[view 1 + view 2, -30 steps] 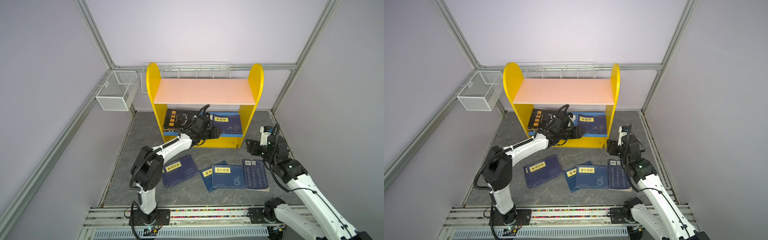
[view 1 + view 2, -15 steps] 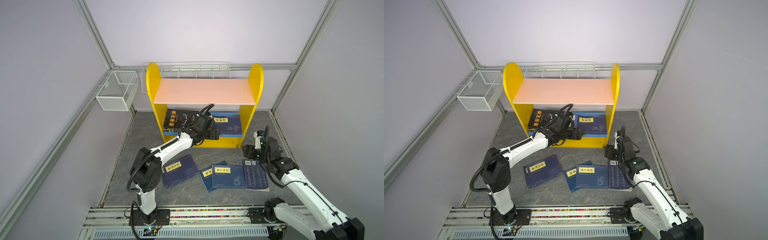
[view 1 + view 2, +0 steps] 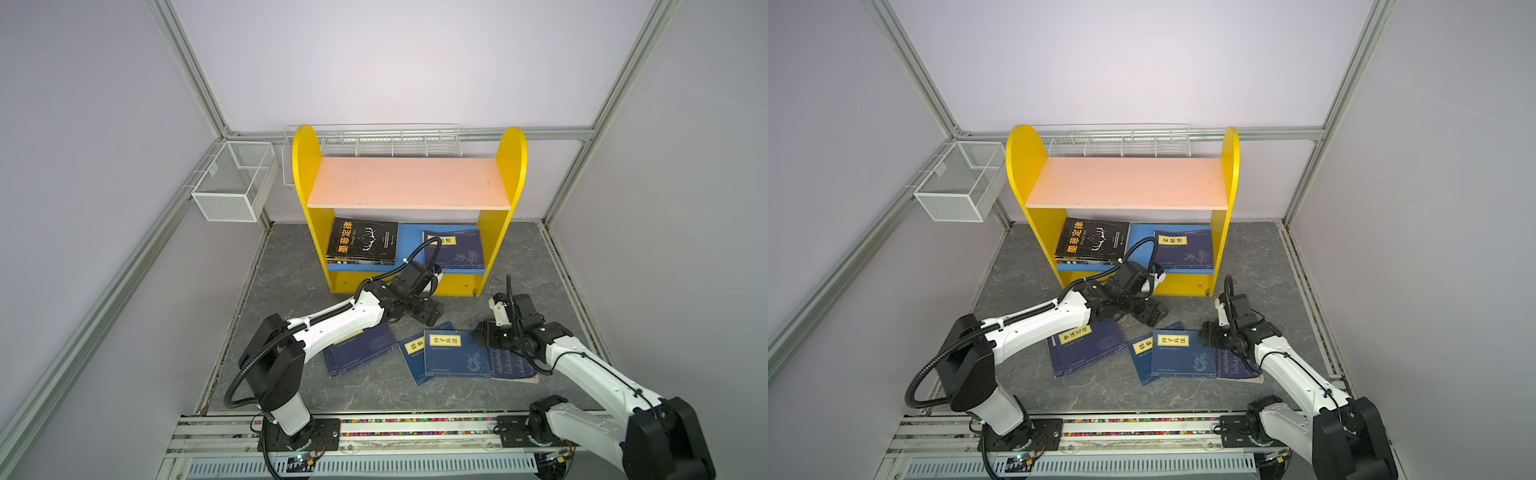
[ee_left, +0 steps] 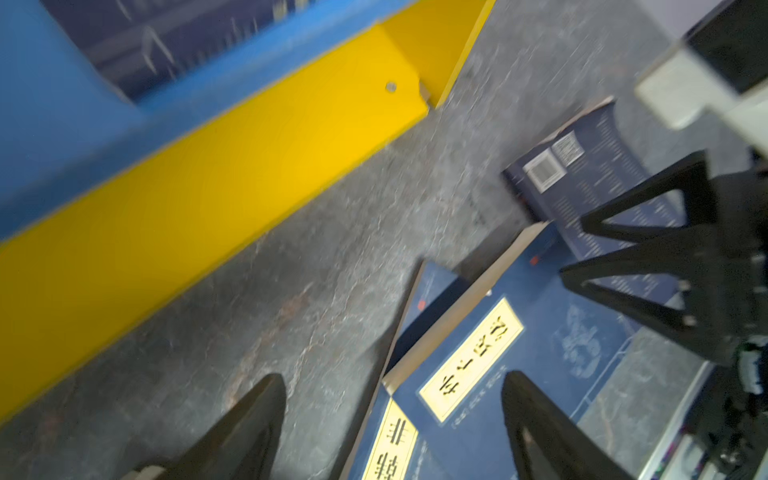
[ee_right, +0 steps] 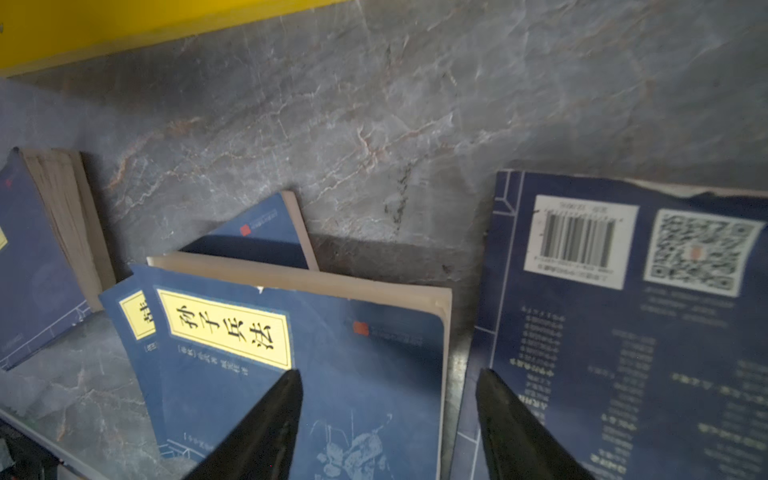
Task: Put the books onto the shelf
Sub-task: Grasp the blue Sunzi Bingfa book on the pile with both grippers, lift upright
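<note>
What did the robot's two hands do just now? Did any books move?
The left hand pulled back from the shelf's blue board toward the floor, open and empty, leaving the navy book there. The right hand dropped lower, over the navy books on the floor, open. No book visibly moved.

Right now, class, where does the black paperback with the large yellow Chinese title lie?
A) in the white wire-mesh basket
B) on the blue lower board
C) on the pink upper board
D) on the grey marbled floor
B: the black paperback tops a stack on the blue lower board of the yellow wooden shelf.
</note>
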### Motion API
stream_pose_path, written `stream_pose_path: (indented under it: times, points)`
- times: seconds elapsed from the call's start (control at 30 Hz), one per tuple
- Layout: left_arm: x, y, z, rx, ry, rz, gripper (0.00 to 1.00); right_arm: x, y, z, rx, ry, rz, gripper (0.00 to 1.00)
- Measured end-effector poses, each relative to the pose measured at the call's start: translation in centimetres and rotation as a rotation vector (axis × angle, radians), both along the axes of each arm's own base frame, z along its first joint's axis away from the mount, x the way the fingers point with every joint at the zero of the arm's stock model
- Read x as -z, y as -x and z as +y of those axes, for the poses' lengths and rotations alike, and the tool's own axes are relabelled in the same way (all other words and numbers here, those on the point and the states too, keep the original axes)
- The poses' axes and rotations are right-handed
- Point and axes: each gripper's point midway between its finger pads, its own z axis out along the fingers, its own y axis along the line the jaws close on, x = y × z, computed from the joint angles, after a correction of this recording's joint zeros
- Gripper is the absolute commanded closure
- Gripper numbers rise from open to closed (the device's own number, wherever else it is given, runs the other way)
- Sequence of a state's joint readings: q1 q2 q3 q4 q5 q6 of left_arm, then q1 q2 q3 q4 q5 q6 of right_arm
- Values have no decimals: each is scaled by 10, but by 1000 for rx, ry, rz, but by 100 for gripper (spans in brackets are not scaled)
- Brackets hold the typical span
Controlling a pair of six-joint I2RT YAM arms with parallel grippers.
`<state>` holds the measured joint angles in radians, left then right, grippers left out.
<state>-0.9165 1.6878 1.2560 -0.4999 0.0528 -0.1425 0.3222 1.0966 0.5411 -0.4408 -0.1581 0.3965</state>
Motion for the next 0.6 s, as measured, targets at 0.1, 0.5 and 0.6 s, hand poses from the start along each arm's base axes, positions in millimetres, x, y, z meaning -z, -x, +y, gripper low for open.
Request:
stream_pose_path:
  times: [0.1, 0.5, 0.6]
  points:
    - [36, 9, 13, 9, -102, 61, 18, 16, 9, 2, -13, -5, 71, 32]
    - [86, 14, 24, 59, -279, 116, 57, 28, 0, 20, -39, -69, 132, 37]
    - [90, 13, 23, 75, -292, 120, 66, 27, -2, 23, -47, -82, 132, 40]
